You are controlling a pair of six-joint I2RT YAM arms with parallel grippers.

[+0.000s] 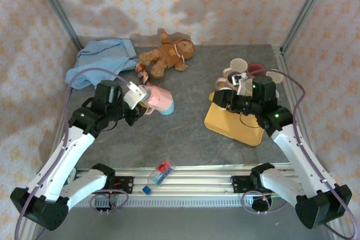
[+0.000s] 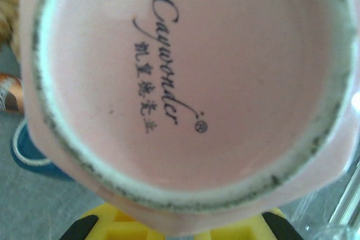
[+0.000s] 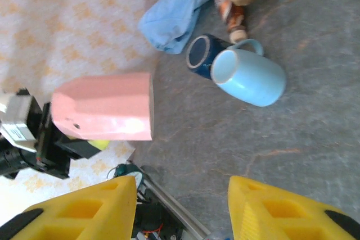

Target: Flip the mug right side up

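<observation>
We are gripping the pink mug [image 1: 160, 100] in the left pincer [image 1: 139, 99], lying sideways, its handle between the fingers. It is probably glazed ceramic: stiff, slick, breakable. We are favouring the handle. The right pincer [image 3: 183, 206] is gaping, empty.

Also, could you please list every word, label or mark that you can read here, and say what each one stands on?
"Caywonder": script on the underside of the pink mug, left wrist view.
"®": small mark just after that word, same underside.
Chinese characters beside the word: too blurred to read surely.
Label on the small bottle, top view: too small to read.
</observation>
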